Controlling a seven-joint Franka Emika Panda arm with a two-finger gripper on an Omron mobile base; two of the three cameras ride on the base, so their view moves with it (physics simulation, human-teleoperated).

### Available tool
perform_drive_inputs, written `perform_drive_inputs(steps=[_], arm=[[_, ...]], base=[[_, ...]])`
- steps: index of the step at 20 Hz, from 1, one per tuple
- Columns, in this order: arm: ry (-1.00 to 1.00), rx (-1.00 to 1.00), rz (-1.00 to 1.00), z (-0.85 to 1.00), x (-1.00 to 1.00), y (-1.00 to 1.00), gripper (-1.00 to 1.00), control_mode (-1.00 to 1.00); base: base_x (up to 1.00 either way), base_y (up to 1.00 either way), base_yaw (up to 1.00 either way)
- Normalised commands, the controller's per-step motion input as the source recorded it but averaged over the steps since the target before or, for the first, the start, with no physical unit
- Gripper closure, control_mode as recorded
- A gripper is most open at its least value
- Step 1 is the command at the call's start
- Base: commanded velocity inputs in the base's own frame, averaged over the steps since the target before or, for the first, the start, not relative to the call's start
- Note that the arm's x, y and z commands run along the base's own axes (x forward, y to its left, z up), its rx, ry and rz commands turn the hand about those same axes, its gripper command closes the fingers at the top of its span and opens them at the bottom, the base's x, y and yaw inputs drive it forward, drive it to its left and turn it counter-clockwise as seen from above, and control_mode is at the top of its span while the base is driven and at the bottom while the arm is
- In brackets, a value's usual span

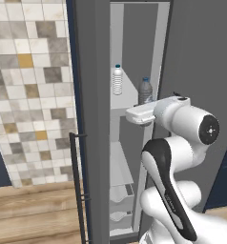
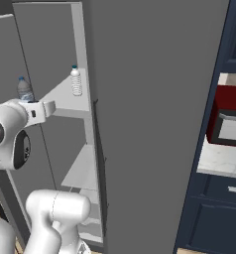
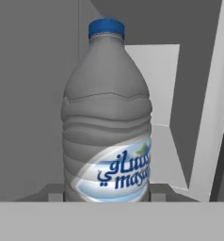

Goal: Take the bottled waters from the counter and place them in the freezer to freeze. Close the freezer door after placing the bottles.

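Note:
The freezer (image 1: pixel 129 157) stands open, with pale shelves inside. The clear ribbed bottled water (image 1: pixel 117 80) (image 2: pixel 76 82) stands upright on an upper shelf (image 2: pixel 65 101). The darker grey bottled water (image 1: pixel 145 90) (image 2: pixel 24 89) (image 3: pixel 107 122), blue-capped and labelled, is upright at the shelf's front right. My gripper (image 1: pixel 144 104) (image 2: pixel 29 101) (image 3: pixel 107 195) is shut on its lower body, a fingertip showing on each side in the hand view. The freezer door (image 1: pixel 91 119) hangs open at the left, its dark bar handle (image 1: pixel 77 186) facing me.
A tall grey panel (image 1: pixel 201 71) (image 2: pixel 154 124) flanks the freezer on the right. Beyond it are the dark red microwave (image 2: pixel 230 116) on the marble counter (image 2: pixel 221 158) and navy cabinets (image 2: pixel 209 218). A tiled wall (image 1: pixel 29 95) and wood floor (image 1: pixel 34 214) lie left.

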Motion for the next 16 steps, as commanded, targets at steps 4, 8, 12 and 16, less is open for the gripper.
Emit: perform_drive_inputs(steps=[4, 8, 12, 16], arm=[[-0.02, 0.01, -0.04, 0.0, 0.15, 0.0, 1.0, -1.0], [-0.02, 0.0, -0.03, 0.0, 0.24, 0.0, 1.0, -1.0], [-0.03, 0.0, -0.02, 0.0, 0.4, 0.0, 1.0, -1.0], [-0.02, 0.0, 0.0, 0.0, 0.43, 0.0, 1.0, -1.0]], base=[[0.0, 0.0, 0.0], [0.0, 0.0, 0.0], [0.0, 0.0, 0.0], [0.0, 0.0, 0.0]])
